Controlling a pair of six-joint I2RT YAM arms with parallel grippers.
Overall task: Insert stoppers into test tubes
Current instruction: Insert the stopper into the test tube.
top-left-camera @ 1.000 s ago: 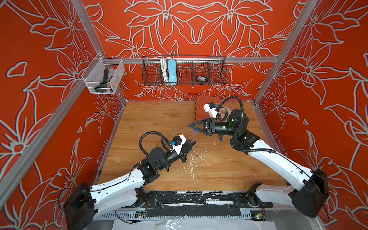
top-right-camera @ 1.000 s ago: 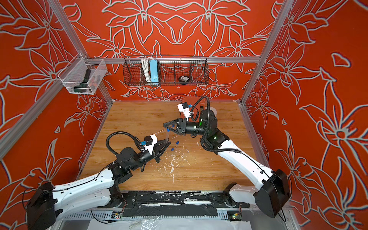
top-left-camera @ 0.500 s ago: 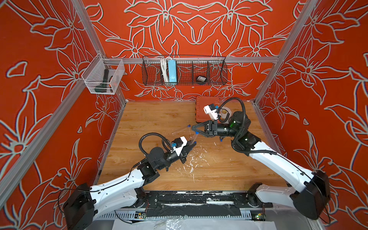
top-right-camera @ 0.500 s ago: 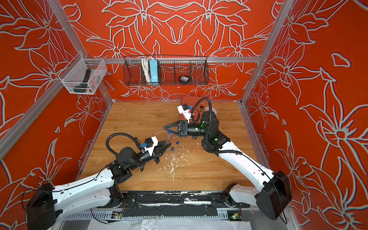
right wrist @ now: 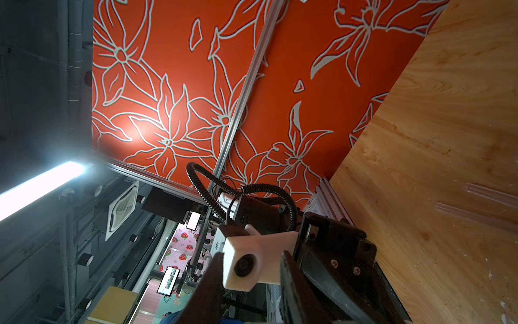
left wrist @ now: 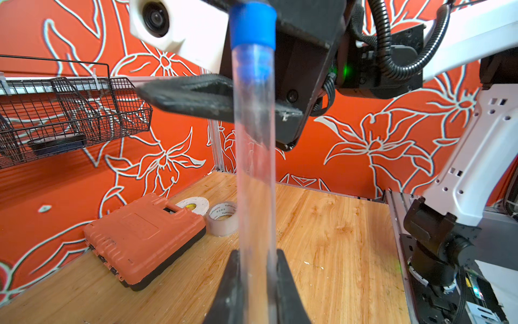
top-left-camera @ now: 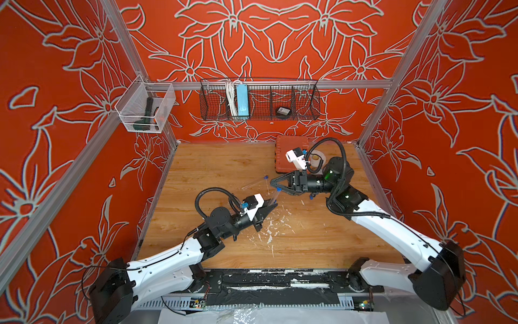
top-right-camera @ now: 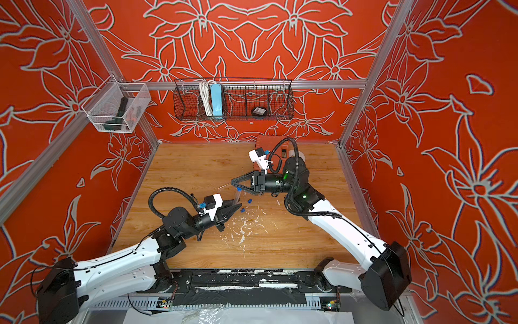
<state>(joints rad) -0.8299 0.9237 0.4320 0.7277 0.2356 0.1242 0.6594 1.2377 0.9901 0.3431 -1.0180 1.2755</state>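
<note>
While the left tool [top-left-camera: 273, 206] clamps a raised tube [left wrist: 253, 168], its stopper [left wrist: 253, 25] sits seated; the right tool [top-left-camera: 272, 183] stands released and empty beside it. A second stoppered tube [top-left-camera: 253, 183] lies on the tabletop [top-left-camera: 213, 168]. Nearby loose stoppers [top-right-camera: 249, 200] suggest several tubes remain.

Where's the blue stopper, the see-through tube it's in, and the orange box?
blue stopper [left wrist: 253, 26]: left wrist view, middle of its cap.
test tube [left wrist: 254, 174]: left wrist view, halfway along its clear wall.
orange case [left wrist: 140, 228]: left wrist view, middle of its lid.
</note>
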